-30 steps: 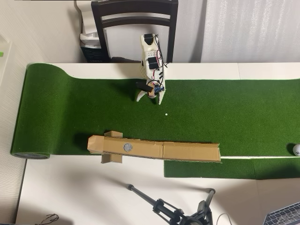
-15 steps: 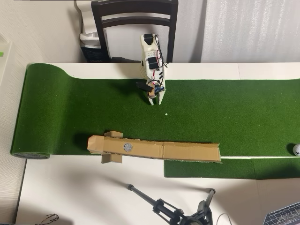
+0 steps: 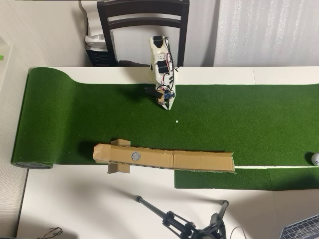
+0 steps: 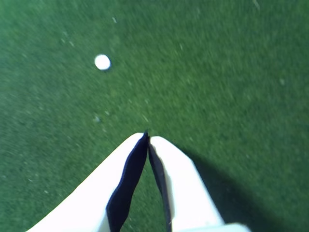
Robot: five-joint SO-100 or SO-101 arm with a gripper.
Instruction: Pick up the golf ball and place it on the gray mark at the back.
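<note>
Gripper (image 4: 147, 135) now closed, empty, golf ball (image 3: 315, 158) untouched.

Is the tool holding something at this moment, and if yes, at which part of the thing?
Nothing is held. The tool is shut with its tips together over bare turf. The golf ball lies far away at the right edge of the overhead view.

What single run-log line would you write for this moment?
arm: over turf | gripper: shut, empty | ball: far right edge of overhead view, untouched | gray mark: on cardboard ramp, bare
</note>
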